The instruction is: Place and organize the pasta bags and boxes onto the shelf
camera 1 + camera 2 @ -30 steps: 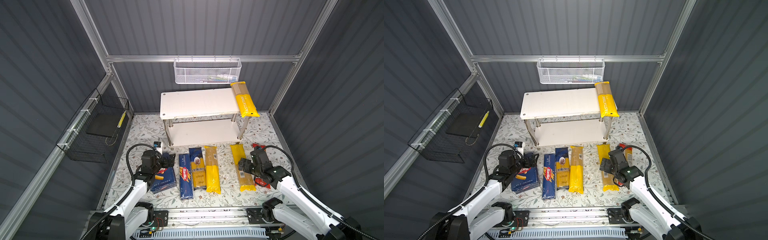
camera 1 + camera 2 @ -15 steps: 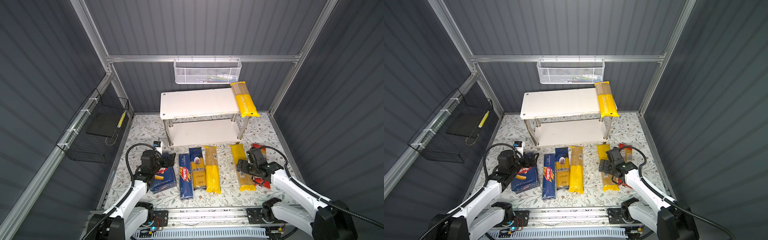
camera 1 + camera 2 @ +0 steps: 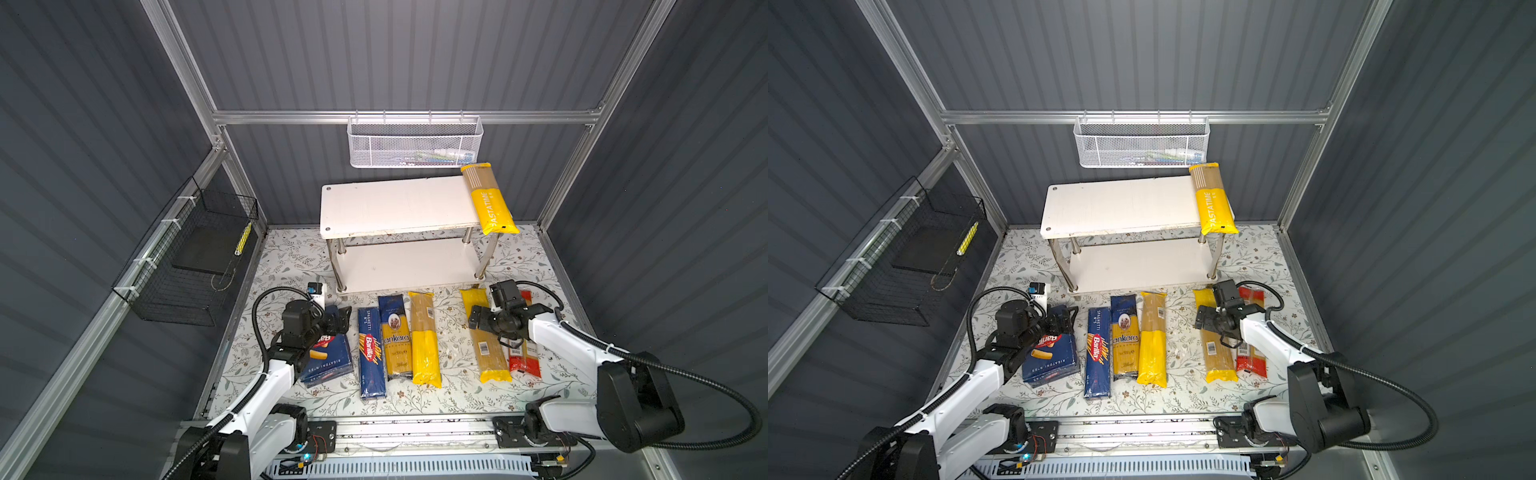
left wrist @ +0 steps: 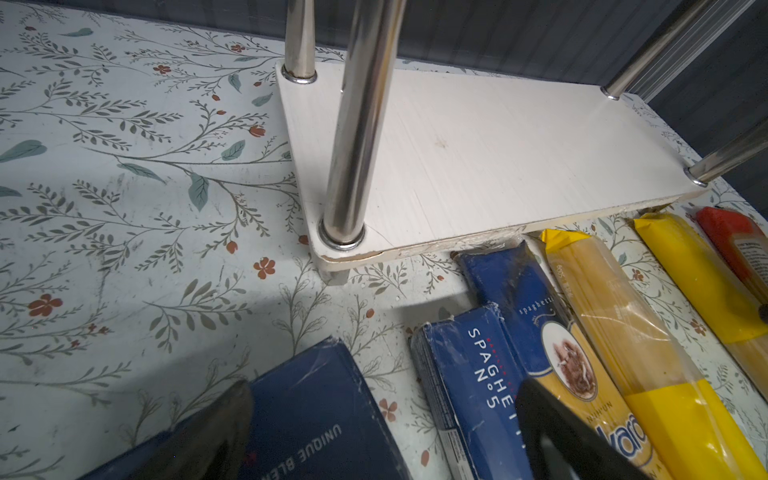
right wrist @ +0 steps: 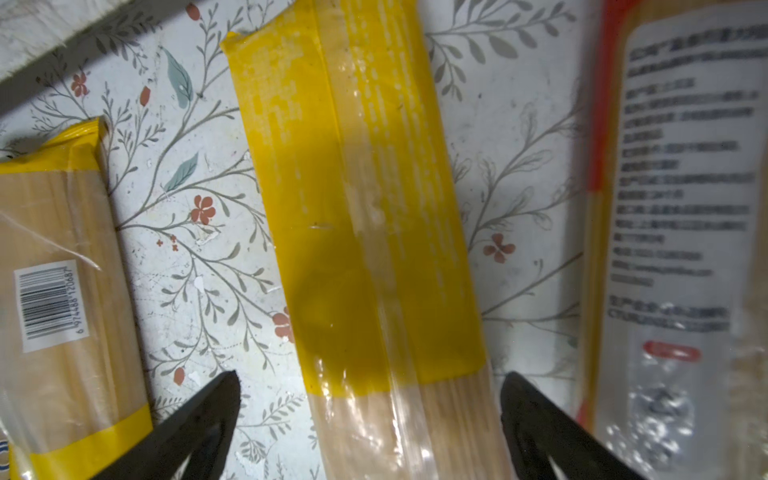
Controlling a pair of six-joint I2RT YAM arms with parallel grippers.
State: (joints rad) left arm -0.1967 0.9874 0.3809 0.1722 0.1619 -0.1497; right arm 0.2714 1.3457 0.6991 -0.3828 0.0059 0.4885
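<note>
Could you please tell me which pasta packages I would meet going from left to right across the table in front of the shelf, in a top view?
rigatoni box → narrow spaghetti box → ankara bag → yellow-and-clear bag → yellow bag with barcode → red-and-clear bag

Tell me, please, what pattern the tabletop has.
The tabletop is white with grey-green sprigs and small red flowers; clearest in the left wrist view.
</note>
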